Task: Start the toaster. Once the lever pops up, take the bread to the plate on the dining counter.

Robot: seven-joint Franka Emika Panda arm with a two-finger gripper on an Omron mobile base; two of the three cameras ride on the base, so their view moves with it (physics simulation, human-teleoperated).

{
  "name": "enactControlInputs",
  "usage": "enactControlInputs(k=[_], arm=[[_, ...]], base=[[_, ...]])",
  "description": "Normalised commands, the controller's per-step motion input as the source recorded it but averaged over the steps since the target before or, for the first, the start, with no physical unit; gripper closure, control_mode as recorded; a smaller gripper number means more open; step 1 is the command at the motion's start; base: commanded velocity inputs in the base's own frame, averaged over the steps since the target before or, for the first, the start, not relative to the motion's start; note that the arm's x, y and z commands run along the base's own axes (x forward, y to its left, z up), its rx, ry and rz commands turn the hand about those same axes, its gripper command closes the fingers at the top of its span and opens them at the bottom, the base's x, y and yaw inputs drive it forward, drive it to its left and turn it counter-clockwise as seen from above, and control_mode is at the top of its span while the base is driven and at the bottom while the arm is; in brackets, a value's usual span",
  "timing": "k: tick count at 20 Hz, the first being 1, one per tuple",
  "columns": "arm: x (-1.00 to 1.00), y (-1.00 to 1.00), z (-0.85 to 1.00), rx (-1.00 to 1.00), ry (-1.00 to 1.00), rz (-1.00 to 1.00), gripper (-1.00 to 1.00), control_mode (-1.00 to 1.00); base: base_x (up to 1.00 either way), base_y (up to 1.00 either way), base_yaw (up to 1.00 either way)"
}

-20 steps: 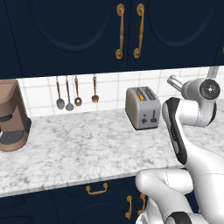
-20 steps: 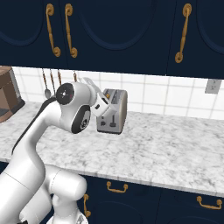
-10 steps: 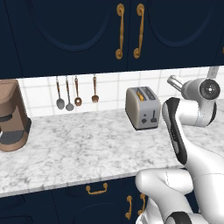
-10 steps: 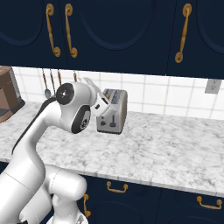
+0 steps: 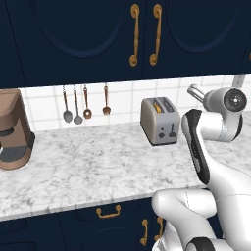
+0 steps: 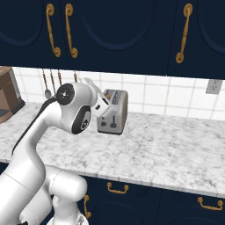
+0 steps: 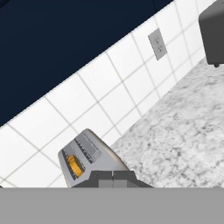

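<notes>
Arm raised, gripper (image 7: pixel 113 176) closed, empty

No readable text anywhere

The toaster (image 5: pixel 160 120), at centre right of the left base view, carries only dark unmarked controls on its narrow face; nothing else bears letters, numbers, brands or signs.

Grey-silver toaster (image 5: pixel 159 120), golden-brown bread (image 5: pixel 157 105), white-grey marbled worktop (image 5: pixel 88 166), navy cabinets (image 5: pixel 98 39)

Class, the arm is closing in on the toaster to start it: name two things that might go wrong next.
1. The shut gripper hangs in front of the toaster, not at the lever on its front face; pressing down could miss it.
2. A sideways push may slide the toaster along the marble counter.
</notes>
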Motion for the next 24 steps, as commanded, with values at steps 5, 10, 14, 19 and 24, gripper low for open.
enactControlInputs(k=[5,10,14,19,24], arm=[[0.0,0.0,0.0,0.0,0.0,0.0,1.0,-1.0],[0.0,0.0,0.0,0.0,0.0,0.0,1.0,-1.0],[0.0,0.0,0.0,0.0,0.0,0.0,1.0,-1.0],[0.0,0.0,0.0,0.0,0.0,0.0,1.0,-1.0],[0.0,0.0,0.0,0.0,0.0,0.0,1.0,-1.0]], base=[[0.0,0.0,0.0],[0.0,0.0,0.0],[0.0,0.0,0.0],[0.0,0.0,0.0],[0.0,0.0,0.0]])
